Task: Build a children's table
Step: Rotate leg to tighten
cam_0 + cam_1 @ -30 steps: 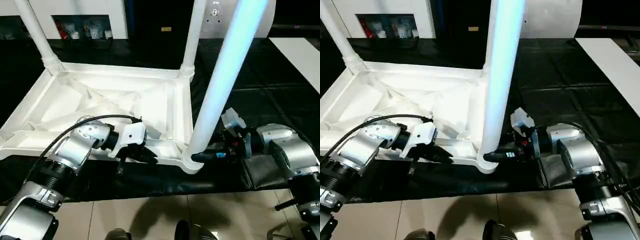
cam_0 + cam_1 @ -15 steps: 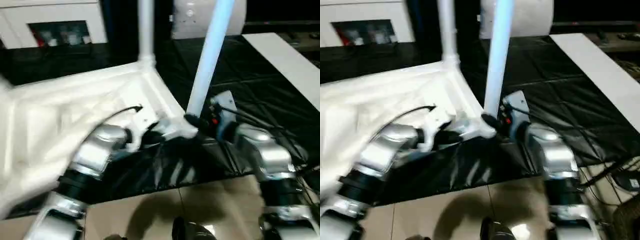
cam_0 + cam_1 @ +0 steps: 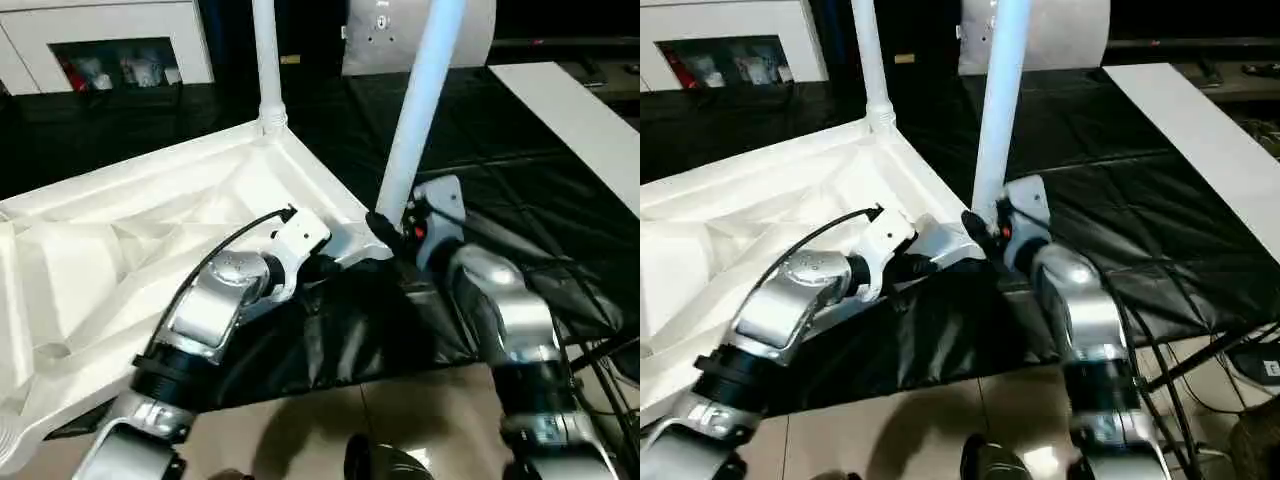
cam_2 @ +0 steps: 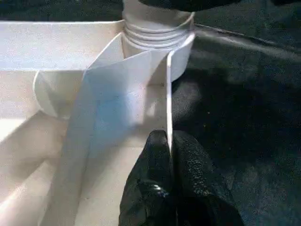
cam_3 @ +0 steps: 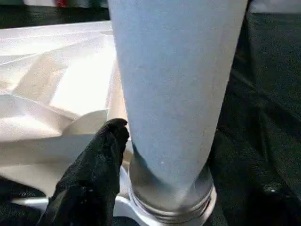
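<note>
Fingers [image 4: 155, 188] of the left arm are seen pinched shut on the thin side wall of the upturned table top [image 3: 150, 230], just beside the corner socket at about 4 o'clock on the top. One black finger [image 5: 89, 174] of the right arm is pressed against the base of the leg [image 3: 420, 110] standing in that socket; whether its partner is closed on the far side cannot be told. The top lies on the black counter [image 3: 560, 190]. The leg is best kept upright and pressed straight down while the wall is held steady, so the socket is not skewed.
</note>
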